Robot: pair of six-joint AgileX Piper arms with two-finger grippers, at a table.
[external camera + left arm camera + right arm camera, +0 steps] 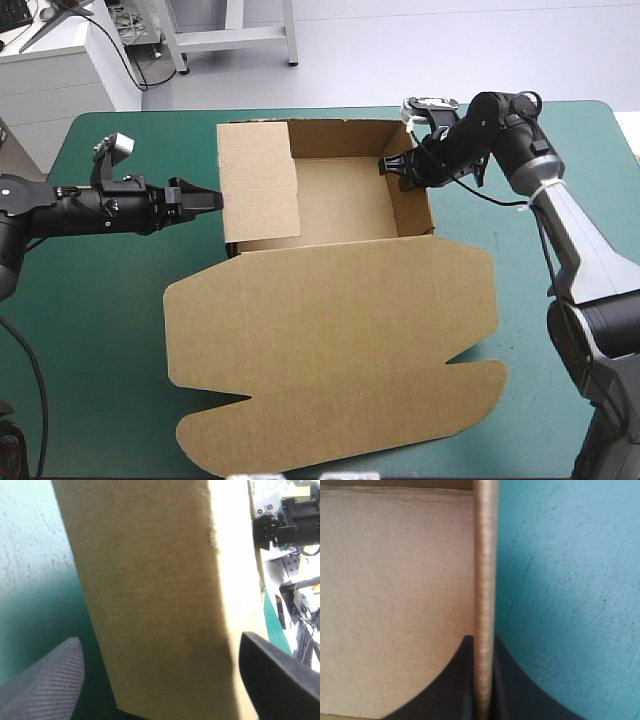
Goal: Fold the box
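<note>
The brown box [330, 330] is an open tray with its lid flat toward the table's near edge. Its left flap [260, 190] leans inward over the tray floor. My left gripper [210, 202] is open at that flap's outer edge. In the left wrist view the brown flap [150, 595] fills the space between the spread fingers [45, 690], and my left gripper [159, 640] does not pinch it. My right gripper [392, 168] is shut on the tray's right wall [418, 200]. The right wrist view shows the wall's edge [485, 555] pinched in my right gripper [483, 642].
The lid's curved tabs [460, 400] reach nearly to the table's near edge. Teal-green cover [100, 320] lies bare to the left of the box, and more cover [520, 300] to its right. The right gripper [280, 522] shows beyond the flap in the left wrist view.
</note>
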